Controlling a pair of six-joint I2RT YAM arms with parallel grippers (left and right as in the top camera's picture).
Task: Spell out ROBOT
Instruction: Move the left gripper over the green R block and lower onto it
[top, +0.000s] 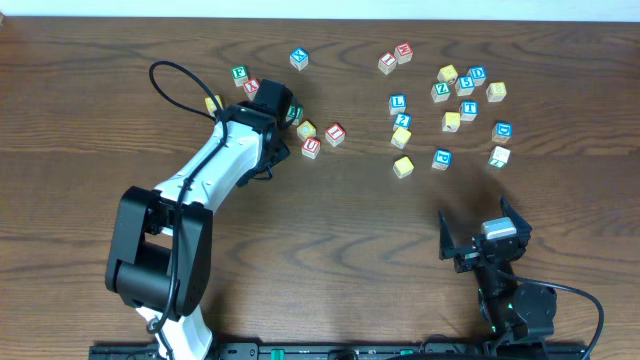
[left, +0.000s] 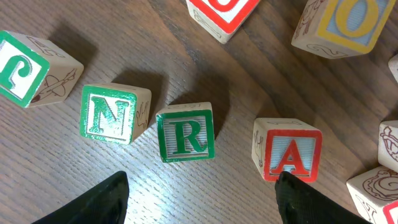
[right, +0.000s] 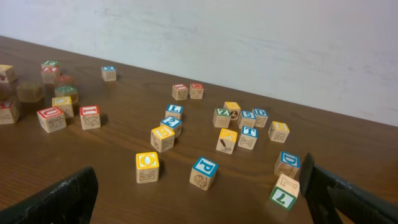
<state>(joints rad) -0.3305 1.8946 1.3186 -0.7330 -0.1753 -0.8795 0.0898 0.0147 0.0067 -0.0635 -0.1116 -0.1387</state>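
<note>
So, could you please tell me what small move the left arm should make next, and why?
Probably ease the left gripper straight down over the green R cube and close on it. Its jaws stand open with the R roughly centred between them and nothing held yet. The red A cube sits very near one fingertip and the green N cube is close by, so drifting sideways risks nudging them.
</note>
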